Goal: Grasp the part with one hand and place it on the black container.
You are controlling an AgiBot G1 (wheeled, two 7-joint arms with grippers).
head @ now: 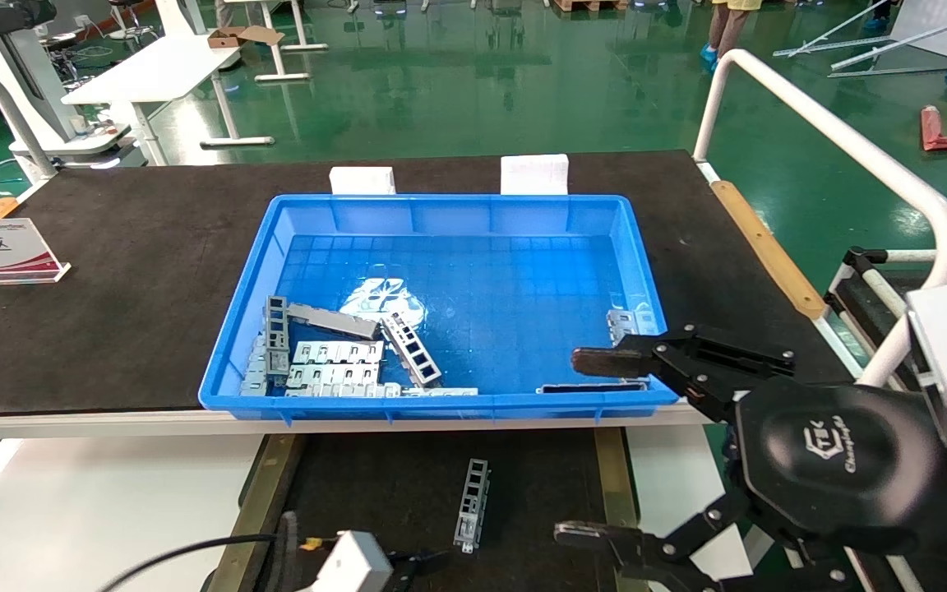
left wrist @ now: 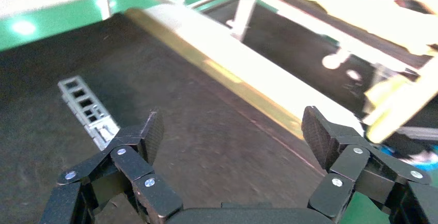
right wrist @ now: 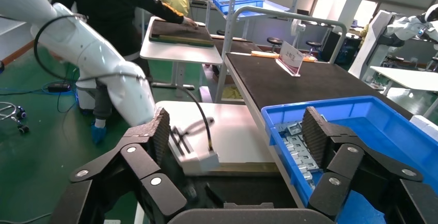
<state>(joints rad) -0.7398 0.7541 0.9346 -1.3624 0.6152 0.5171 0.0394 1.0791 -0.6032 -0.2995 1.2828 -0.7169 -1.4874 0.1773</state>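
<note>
1 silver ladder-like metal part [head: 472, 504] lies on black brass-railed container [head: 391, 485], bottom centre; right gripper [head: 601, 448] wide open, empty, lower right; probably regrasping next.

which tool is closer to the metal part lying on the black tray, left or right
Left. The left tool hangs open just over the black tray with the part right before it. The right tool, also open, sits farther off by the blue bin's corner.

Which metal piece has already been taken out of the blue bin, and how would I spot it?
Find the big blue plastic bin on the black table mat, then drop to the shallow black tray with brass-coloured side rails just below it. The small silver-grey ladder-like metal bracket lies alone on that tray's dark floor, while all similar brackets sit heaped inside the bin.
</note>
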